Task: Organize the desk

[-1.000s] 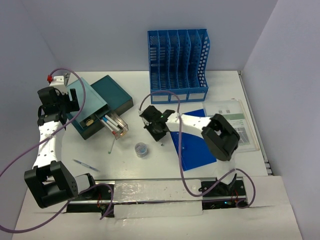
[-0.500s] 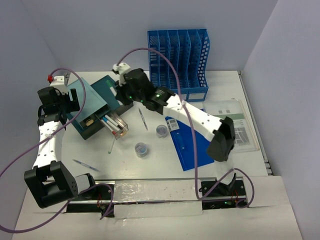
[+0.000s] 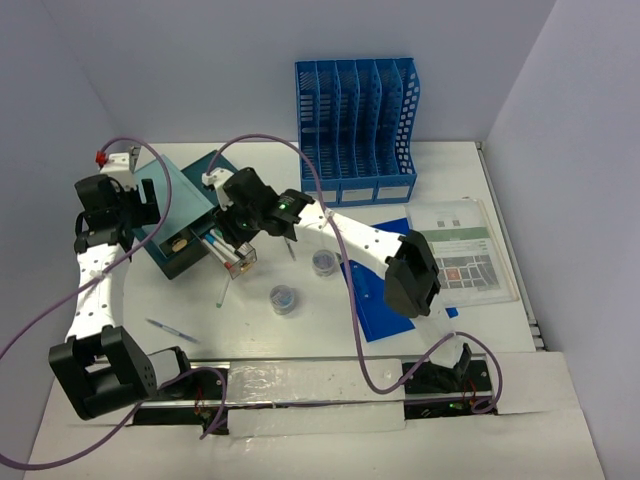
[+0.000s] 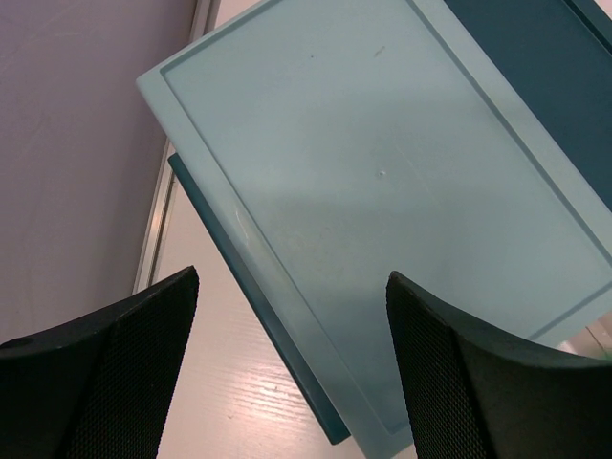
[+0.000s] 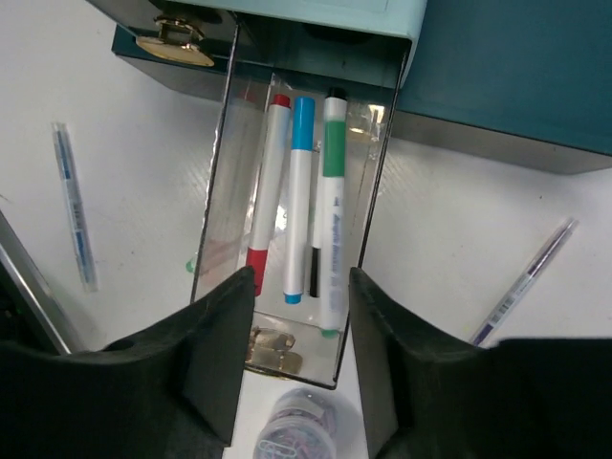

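The large flat white counter (image 3: 300, 335) with thin metal edge rails lies between pale lavender walls, and a bare strip of it runs along the near edge, in front of two small clear round jars (image 3: 283, 298). A blue perforated plastic file rack (image 3: 355, 120) stands at the far edge. A printed sheet in a clear sleeve (image 3: 465, 250) lies near the right rail. The teal drawer box (image 3: 235, 190) sits near the left wall. Its clear drawer (image 5: 222, 210) is pulled out and holds four markers, red, blue, green and black, with gold clips (image 5: 268, 349) at its front end. The right fingers (image 5: 411, 382) hang over this drawer, partly open, holding nothing. The left fingers (image 4: 124, 363) stand wide apart above the pale top of the box, also holding nothing.
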Robot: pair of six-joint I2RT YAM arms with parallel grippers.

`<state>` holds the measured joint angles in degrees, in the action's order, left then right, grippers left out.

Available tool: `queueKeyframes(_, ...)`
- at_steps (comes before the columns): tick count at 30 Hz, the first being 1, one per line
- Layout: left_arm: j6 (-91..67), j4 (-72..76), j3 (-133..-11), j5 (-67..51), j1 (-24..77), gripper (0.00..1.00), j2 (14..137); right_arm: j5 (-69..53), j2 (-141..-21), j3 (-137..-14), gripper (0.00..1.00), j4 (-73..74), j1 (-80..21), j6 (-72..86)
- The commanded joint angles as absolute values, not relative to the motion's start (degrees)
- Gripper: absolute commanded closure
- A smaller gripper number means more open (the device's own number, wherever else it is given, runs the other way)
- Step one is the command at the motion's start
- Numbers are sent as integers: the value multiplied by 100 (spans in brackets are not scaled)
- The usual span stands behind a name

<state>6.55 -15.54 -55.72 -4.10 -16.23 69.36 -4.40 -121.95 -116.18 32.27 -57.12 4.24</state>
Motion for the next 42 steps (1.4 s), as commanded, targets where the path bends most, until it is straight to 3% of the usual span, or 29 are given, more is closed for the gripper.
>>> queueKeyframes(1, 692, -1899, -5825, -638, -1618, 14, 6517, -493, -11816, -11682, 47, 3217, -5748, 317)
queueKeyframes(8, 1327, -3291, -5977, -1131, -1455, 16, 5842, -395, -11298, -11156, 44, 2899, -5748, 378)
queueKeyframes(14, 2615, -4437, -5587, -1539, -641, 16, 5410, -18, -10596, -10194, 43, 2452, -5703, 450)
queueKeyframes(24, 3564, -3945, -4429, -1789, -68, 12, 5715, 244, -10032, -9443, 43, 2235, -5417, 604)
queueKeyframes(29, 4025, -2988, -3578, -1565, 351, 11, 5423, 387, -9958, -9343, 43, 2233, -5353, 589)
queueKeyframes(42, 3990, -1599, -2516, -1793, 987, 12, 5392, 607, -9905, -9255, 43, 2330, -5309, 586)
